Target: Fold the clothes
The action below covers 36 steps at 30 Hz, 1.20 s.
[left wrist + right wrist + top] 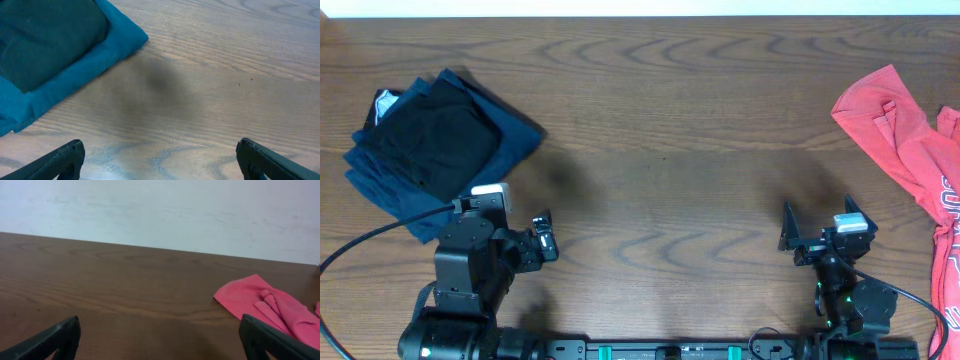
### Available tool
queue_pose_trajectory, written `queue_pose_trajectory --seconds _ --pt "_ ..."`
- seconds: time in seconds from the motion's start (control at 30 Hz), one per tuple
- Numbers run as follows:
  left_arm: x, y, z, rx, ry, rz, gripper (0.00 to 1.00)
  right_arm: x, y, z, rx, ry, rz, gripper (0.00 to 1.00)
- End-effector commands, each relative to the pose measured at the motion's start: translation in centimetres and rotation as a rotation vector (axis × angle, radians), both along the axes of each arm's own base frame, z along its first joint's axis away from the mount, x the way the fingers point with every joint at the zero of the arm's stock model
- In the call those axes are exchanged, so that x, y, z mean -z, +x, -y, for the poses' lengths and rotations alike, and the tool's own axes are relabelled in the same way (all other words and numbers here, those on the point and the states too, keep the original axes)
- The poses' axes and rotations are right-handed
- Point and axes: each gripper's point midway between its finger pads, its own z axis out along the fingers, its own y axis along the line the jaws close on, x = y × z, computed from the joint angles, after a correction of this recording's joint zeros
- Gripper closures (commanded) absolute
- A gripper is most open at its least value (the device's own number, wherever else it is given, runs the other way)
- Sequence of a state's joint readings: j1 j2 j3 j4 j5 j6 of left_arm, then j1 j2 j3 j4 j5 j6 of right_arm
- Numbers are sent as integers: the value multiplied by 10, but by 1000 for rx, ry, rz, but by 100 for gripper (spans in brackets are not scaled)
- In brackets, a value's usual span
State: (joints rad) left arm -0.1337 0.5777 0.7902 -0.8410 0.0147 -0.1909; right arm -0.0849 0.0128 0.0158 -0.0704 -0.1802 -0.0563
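**Now holding still, with the red garment unfolded**

Evidently two pieces are already sitting folded: the black garment (430,140) is lying on top of the navy garment (518,135) at the far left of the table (660,120). The red garment (895,135) is lying crumpled at the right edge, with folds bunching and a strip of it running down toward the near corner. I cannot tell whether that strip is the same garment or a second one.

The left gripper (160,152) is hanging over bare wood just beside the navy corner, with its jaws spread wide and nothing between them. The right gripper (160,330) is likewise gaping and empty, and it is pointing across the table with the red cloth off to its right.

Judging by this layout, the red piece is the one waiting to be worked, and the right arm is sitting nearer to it. Doing this well is probably meaning:

- pinching a single layer at a hem or shoulder, not the bunched ridge, so the cloth is opening out as it is being lifted;
- dragging it toward the bare middle, well apart from the folded stack;
- bringing the left arm in on an opposite corner, so both are pulling it flat before any fold is being made;
- keeping the left arm from brushing the stack.
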Motion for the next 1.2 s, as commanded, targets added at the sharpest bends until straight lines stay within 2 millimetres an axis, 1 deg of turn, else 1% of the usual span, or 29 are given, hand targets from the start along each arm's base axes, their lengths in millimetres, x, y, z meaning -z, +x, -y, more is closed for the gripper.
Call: queue_pose_trajectory --seconds 0.0,0.63,0.67,0.73,0.77,0.83,0.93,1.07,1.17 --pt "-1 0 -3 -24 -1 5 2 0 0 2 5 -8 4 1" --pt "-1 -1 -3 -24 -1 8 2 0 0 2 5 -8 4 1" --pt "-2 -2 -4 -22 5 13 2 0 0 2 5 -8 4 1" --pt "1 -10 -16 -27 96 7 2 0 0 2 5 -8 4 1" --pt "2 -14 -18 -30 101 7 2 0 0 2 5 -8 4 1" --pt "5 -19 -19 -34 98 32 2 0 0 2 5 -8 4 1" --pt "18 -20 -21 -47 88 90 2 0 0 2 5 -8 4 1" --pt "33 -9 -24 -78 64 236 2 0 0 2 5 -8 4 1" --pt "36 1 -30 -115 53 363 2 0 0 2 5 -8 4 1"
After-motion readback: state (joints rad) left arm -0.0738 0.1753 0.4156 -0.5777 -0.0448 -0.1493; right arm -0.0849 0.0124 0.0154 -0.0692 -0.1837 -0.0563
